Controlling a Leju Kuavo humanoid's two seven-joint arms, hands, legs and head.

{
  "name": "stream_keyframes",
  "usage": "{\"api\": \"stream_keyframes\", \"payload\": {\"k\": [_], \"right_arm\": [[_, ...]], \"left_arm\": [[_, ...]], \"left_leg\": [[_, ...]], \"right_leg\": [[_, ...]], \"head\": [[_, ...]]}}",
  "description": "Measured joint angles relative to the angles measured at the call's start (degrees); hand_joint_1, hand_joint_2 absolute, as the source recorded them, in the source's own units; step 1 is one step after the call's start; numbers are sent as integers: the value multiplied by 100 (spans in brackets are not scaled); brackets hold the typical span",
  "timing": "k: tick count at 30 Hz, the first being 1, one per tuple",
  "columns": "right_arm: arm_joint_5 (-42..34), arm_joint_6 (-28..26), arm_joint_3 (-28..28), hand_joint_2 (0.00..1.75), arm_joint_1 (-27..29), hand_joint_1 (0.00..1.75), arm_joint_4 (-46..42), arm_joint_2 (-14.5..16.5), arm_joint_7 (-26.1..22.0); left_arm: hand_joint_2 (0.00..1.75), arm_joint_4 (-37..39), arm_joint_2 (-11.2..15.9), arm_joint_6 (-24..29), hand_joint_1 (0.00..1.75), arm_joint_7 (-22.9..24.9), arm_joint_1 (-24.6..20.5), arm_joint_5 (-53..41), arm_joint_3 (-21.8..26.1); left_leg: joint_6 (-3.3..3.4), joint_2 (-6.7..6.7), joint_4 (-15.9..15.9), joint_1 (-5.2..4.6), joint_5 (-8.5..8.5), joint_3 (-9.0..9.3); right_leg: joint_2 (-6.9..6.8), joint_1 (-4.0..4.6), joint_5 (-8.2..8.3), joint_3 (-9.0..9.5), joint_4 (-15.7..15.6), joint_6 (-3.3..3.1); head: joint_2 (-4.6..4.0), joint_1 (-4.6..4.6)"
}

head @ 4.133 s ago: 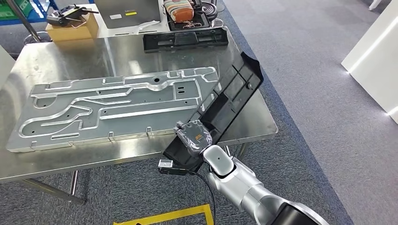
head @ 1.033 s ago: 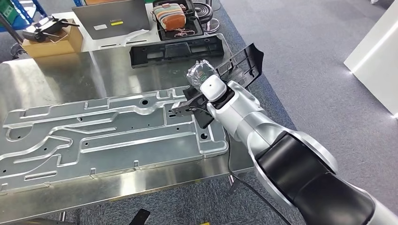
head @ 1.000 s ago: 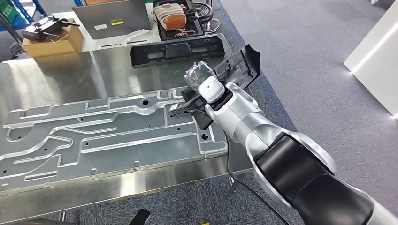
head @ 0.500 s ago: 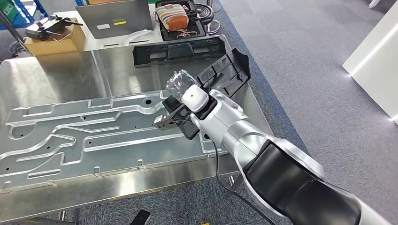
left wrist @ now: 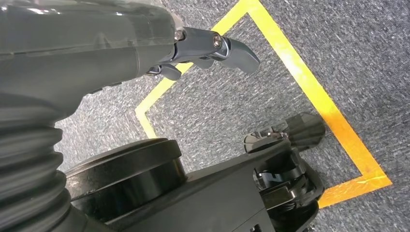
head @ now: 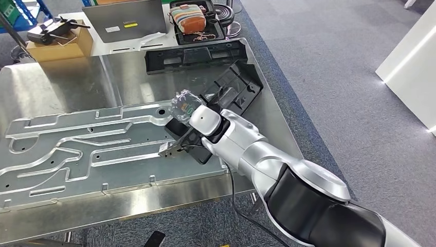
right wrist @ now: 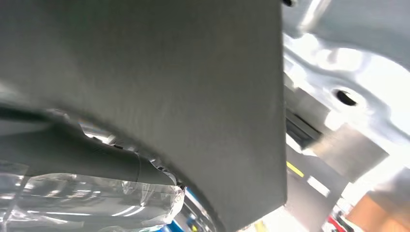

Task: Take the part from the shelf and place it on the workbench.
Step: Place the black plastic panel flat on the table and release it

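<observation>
In the head view, the right hand [head: 185, 105] grips the long black part [head: 231, 92] near its lower end, its fingers hidden under the plastic-wrapped back of the hand. Compared with half a second ago, hand and part have swung toward the left of the frame: the part's far end, which stood raised beyond the bench's right edge, now lies flatter over the steel workbench [head: 67, 77], just below a second black part [head: 195, 53] near the top centre. The held part's near end overlaps the right end of the large aluminium plate [head: 97, 144]; whether it touches the surface cannot be told. In the right wrist view the part's dark underside [right wrist: 183, 96] crosses close above the shiny plate. In the left wrist view the left hand [left wrist: 203, 50] hangs over grey carpet and yellow floor tape [left wrist: 309, 92], fingers loosely curled, holding nothing.
</observation>
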Motion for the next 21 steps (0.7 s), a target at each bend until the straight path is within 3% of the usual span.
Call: {"api": "stream_keyframes", "payload": {"k": [4, 14, 18, 21], "right_arm": [[-387, -291, 380, 175, 120, 175, -128, 8, -155], [-877, -210, 979, 175, 222, 175, -390, 17, -59], [-897, -308, 1058, 0, 246, 0, -376, 17, -46], [-906, -365, 1091, 0, 266, 0, -360, 17, -37]], "left_arm": [[175, 0, -4, 0, 0, 59, -2, -75, 0], [175, 0, -28, 171, 0, 71, -8, -428, -115], [175, 0, -49, 129, 0, 89, -13, -541, -209], [175, 0, -64, 110, 0, 160, -18, -638, -283]], "left_leg": [[0, 1, 0, 0, 0, 0], [0, 0, 0, 0, 0, 0], [1, 0, 1, 0, 0, 0], [1, 0, 1, 0, 0, 0]], "right_leg": [[0, 0, 0, -1, 0, 0], [-1, 0, 0, 0, 0, 1], [-1, -1, 0, -1, 0, 1], [-1, -2, 0, -1, 0, 1]], "head": [[0, 0], [0, 0], [0, 0], [0, 0]]}}
